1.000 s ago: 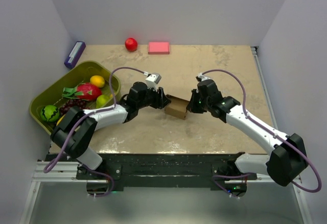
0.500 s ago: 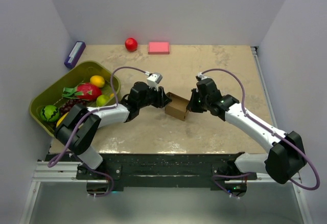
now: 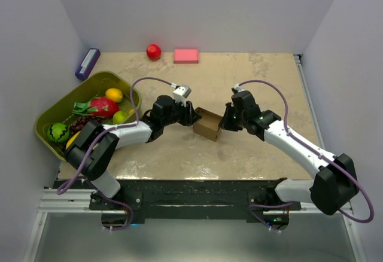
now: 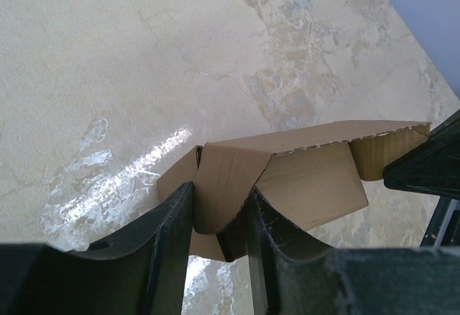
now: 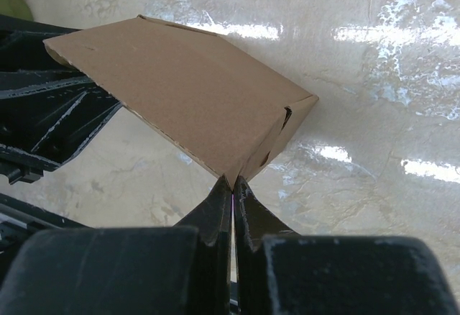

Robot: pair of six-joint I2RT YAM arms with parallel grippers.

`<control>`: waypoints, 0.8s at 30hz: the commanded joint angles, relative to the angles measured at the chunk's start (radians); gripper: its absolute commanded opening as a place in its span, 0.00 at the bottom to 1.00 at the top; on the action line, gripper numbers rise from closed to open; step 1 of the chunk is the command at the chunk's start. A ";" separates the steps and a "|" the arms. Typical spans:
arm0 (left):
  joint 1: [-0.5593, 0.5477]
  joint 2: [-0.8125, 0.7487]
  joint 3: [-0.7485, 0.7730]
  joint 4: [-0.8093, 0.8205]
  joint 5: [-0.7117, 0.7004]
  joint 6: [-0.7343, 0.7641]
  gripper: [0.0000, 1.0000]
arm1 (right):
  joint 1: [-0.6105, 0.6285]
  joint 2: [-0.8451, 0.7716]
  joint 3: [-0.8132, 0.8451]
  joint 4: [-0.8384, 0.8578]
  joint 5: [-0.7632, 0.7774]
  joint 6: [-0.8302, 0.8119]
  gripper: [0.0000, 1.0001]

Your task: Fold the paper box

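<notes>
Left wrist view gives me the left tool (image 4: pixel 219 211) with its two dark fingers (image 4: pixel 169 243) clenched on a curved brown flap of the paper box (image 4: pixel 309 178), the flap standing up between them. Beyond that flap the carton's panels spread away, and a dark part of the other arm shows at the right edge. On the right wrist camera, my right tool (image 5: pixel 231 189) has its fingertips pressed nearly together, pinching the near lower corner of the same box, whose broad plain face tilts up and away toward the left arm's black links. From the top camera I see the box held between the two tools near the middle of the beige marbled surface (image 3: pixel 239 76); I cannot tell whether its underside touches it. Well apart on the left sits a green basket (image 3: pixel 60 102) holding fruit. A red ball (image 3: pixel 154 51) and a pink block (image 3: pixel 186 55) lie near each other at the far edge, and a purple box (image 3: pixel 87 63) lies at the far left corner.
</notes>
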 commanded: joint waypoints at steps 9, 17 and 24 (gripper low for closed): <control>-0.004 0.030 0.004 -0.062 -0.010 0.076 0.37 | -0.043 -0.009 0.033 0.089 -0.057 0.047 0.00; -0.007 0.039 0.010 -0.073 -0.015 0.085 0.37 | -0.054 -0.009 0.027 0.098 -0.068 0.052 0.00; -0.007 0.043 0.010 -0.074 -0.013 0.082 0.36 | -0.057 -0.012 0.019 0.112 -0.079 0.061 0.00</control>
